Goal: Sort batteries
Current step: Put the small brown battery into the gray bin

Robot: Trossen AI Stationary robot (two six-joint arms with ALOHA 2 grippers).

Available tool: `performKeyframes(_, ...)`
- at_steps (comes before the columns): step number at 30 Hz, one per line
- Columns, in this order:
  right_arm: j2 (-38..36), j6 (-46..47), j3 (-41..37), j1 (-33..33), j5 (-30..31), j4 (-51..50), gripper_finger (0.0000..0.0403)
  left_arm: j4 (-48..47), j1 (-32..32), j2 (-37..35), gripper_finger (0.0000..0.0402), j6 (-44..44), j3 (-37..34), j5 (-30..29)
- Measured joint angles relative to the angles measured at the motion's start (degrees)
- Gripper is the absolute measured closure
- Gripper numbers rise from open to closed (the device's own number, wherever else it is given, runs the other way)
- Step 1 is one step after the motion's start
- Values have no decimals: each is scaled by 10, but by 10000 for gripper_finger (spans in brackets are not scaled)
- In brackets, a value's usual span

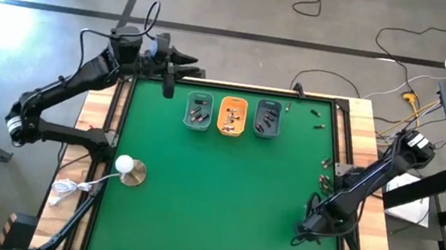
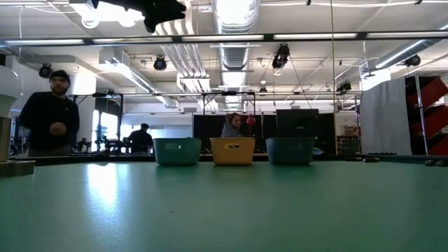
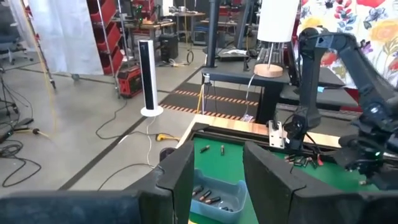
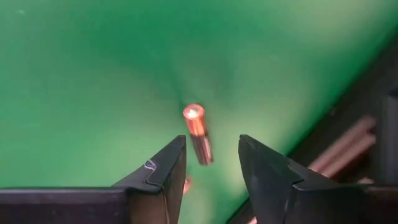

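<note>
High view shows a green table on grey floor, right gripper open over a battery, left gripper open and empty.

2 dark jointed arms, black cables

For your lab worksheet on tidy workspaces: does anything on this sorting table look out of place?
Yes. Small dark cylindrical batteries lie scattered loose along the green mat's far and right edges, outside the three small rectangular trays. One coppery battery lies before the right gripper's open jaws.
</note>
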Motion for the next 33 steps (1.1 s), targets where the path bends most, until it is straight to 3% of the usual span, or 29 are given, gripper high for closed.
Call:
performKeyframes(6,5,5,-58,-1,-11,108,290,-1,0,-22,284,-4,0,0)
performKeyframes(15,4,-26,-68,-17,-14,101,375,-2,0,-44,284,-4,0,-1)
performKeyframes(19,-8,-59,-35,-56,8,42,381,-2,0,-47,284,-2,0,-4)
performKeyframes(25,-23,-208,56,-198,128,-92,382,8,0,-42,284,5,0,-5)
performKeyframes(28,-21,-316,85,-305,201,-77,383,10,-2,-35,284,2,0,-5)
performKeyframes(33,-5,-536,131,-493,238,0,384,12,-11,-33,284,-11,0,-4)
